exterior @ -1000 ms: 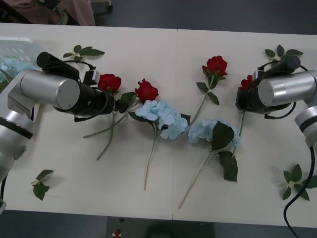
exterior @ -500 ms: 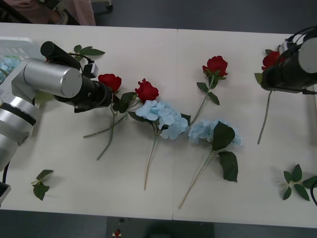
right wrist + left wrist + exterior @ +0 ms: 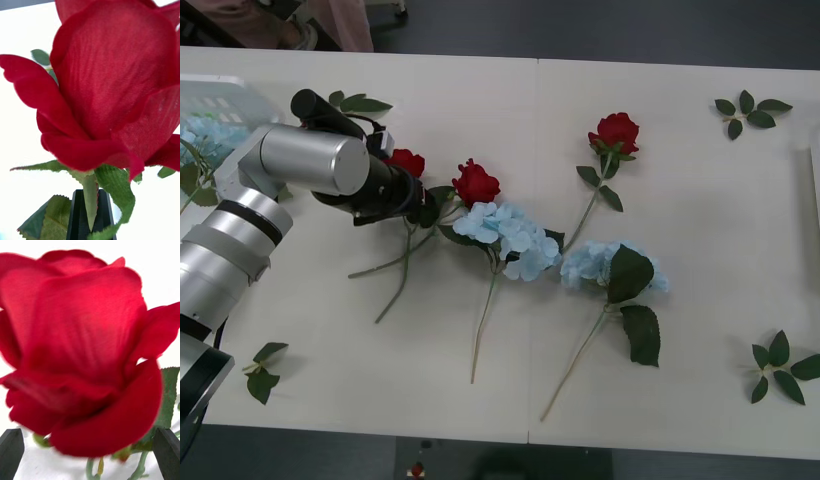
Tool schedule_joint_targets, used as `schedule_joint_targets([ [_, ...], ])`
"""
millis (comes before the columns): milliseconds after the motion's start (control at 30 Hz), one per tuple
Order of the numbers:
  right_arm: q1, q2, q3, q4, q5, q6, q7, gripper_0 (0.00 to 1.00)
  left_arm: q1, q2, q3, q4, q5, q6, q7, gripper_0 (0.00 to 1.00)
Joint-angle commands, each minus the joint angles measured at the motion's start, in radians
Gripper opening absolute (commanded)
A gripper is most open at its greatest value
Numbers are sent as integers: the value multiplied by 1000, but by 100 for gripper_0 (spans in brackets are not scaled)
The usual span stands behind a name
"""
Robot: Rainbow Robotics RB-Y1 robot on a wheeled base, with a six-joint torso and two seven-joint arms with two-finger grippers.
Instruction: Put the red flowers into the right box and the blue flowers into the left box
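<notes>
The left pincer (image 3: 90,453) hangs low over the bench (image 3: 700,300), its black fingers (image 3: 11,450) spread wide with a rose (image 3: 82,352) sitting between them — straddled, not yet pinched, presumably so it can close on the stem under the bloom. The right pincer (image 3: 90,221) is clamped tight on another rose (image 3: 112,86) just below its head, likely for carrying to the right box. Two blue flowers (image 3: 510,235) lie beside the left pincer, the left box (image 3: 220,95) behind it.

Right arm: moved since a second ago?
Yes. It left the front view rightward, taking its rose from beside the leaf sprig. Its gripper is shut on the stem.
</notes>
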Motion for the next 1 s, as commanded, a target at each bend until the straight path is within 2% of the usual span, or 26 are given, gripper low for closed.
schedule_joint_targets([
  [33,-1,-33,-99,61,15,-7,169,0,-38,0,6,-6,-18,-9,28,100],
  [267,2,-53,-149,144,41,-61,304,0,-42,2,-74,-6,-31,-50,37,100],
  [567,2,-59,-144,354,139,-321,381,0,-42,2,-82,-4,-48,-52,34,100],
  [633,2,-59,-133,412,173,-387,374,0,-42,2,-83,-3,-54,-52,31,86],
  [667,2,-57,-129,431,185,-413,373,0,-42,2,-83,-3,-56,-52,31,74],
  [700,2,-59,-122,455,193,-441,370,0,-42,2,-82,-3,-59,-52,29,53],
  [733,2,-57,-118,469,194,-452,368,0,-42,2,-82,-3,-62,-52,29,45],
  [767,2,-57,-115,500,194,-482,364,0,-42,2,-83,-3,-67,-52,29,27],
  [833,2,-57,-110,529,196,-507,364,0,-42,2,-82,-3,-73,-52,28,9],
  [867,2,-59,-104,546,196,-521,362,0,-42,2,-82,-3,-77,-52,26,5],
  [933,2,-57,-93,550,196,-530,361,0,-42,3,-83,-4,-85,-55,23,2],
  [1000,2,-57,-76,550,193,-530,356,15,-42,3,-82,-4,-108,-55,18,0],
])
